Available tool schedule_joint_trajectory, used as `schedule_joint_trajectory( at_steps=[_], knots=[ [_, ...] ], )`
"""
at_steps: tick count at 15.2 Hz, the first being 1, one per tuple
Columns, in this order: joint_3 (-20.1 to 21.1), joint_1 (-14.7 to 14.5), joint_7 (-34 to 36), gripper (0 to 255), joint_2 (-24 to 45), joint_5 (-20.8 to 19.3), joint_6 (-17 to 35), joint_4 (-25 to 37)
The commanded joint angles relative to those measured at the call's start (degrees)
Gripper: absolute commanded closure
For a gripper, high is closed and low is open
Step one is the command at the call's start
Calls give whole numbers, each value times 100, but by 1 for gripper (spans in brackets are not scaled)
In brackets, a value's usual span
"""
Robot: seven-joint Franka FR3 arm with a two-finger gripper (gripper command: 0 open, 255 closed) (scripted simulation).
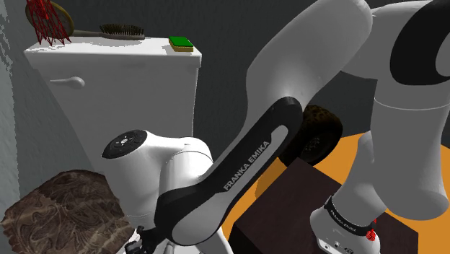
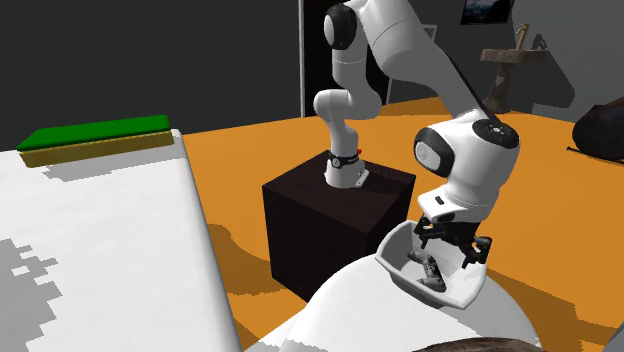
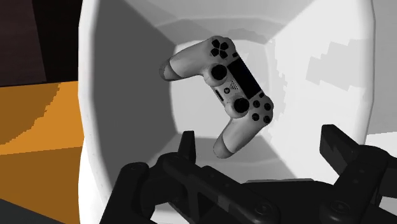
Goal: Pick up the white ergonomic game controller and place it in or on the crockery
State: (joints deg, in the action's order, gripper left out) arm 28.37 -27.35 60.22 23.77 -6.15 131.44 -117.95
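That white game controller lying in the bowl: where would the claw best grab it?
Probably grip the game controller across its middle body, between the two splayed handles, coming straight down. It lies face up in the bowl, whose walls block the sides. The open gripper hangs above it.

Dim rooms; pale surfaces bright; blocky, jagged-edged shadows.

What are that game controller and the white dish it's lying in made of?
The game controller looks like matte plastic: a smooth white moulded shell with black buttons and sticks. The dish is plain white and smooth, with soft shading and no glaze shine or pattern. It could be ceramic or plastic; the look leaves that open.
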Motion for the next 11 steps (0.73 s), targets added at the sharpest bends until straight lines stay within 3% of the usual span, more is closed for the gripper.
schedule_joint_trajectory(
  at_steps=[1, 3, 11],
  knots=[
    [51, 59, -71, 0, -159, 93, -251, 104],
    [107, 121, -145, 0, -349, 203, -555, 234],
    [106, 120, -146, 0, -350, 204, -555, 234]
  ],
)
